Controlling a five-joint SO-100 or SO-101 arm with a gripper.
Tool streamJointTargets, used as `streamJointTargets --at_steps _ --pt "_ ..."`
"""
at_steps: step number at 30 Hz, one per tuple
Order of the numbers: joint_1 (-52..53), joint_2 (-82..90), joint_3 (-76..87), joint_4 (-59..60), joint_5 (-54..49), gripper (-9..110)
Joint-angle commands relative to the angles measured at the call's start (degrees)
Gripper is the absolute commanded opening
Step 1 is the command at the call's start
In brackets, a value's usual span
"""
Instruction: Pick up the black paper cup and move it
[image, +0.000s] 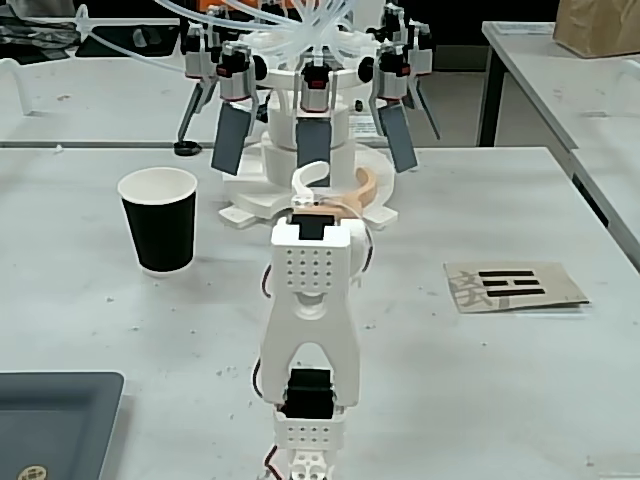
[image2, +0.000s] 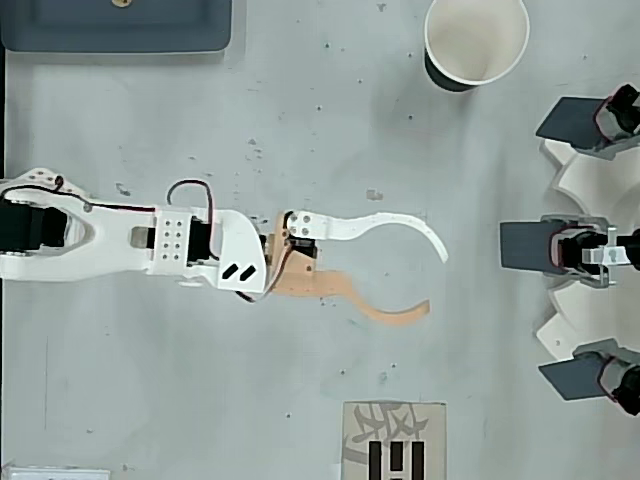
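The black paper cup (image: 158, 222) stands upright on the grey table, white inside showing, far left of the arm in the fixed view. From overhead the cup (image2: 448, 80) sits at the top edge, up and to the right of the gripper. My gripper (image2: 436, 280) is open, its white finger (image2: 400, 222) and orange finger (image2: 385, 312) spread with nothing between them. It hovers well apart from the cup. In the fixed view the gripper (image: 340, 185) points away from the camera, toward the white machine.
A white machine with several dark paddles (image: 310, 110) (image2: 580, 245) stands just beyond the gripper. A grey tray (image: 50, 420) (image2: 115, 25) lies by the arm's base. A card with black bars (image: 515, 285) (image2: 395, 445) lies flat on the table.
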Motion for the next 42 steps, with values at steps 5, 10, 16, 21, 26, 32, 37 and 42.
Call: streamJointTargets --at_steps 5,10,16,21,26,32,37,42 --pt "0.35 8.61 6.06 -2.20 -0.26 8" --pt "0.26 11.69 10.37 -3.43 -0.44 8" --pt "0.18 15.47 16.52 -5.27 -0.44 8" --pt "-0.18 18.63 21.88 -7.29 -0.26 8" --pt "-2.37 20.39 25.93 -8.88 0.62 11" --pt "-6.59 20.04 27.07 -11.69 3.08 18" --pt "-10.02 19.25 28.04 -14.50 4.13 25" --pt "-13.36 17.31 27.86 -15.21 4.31 30"
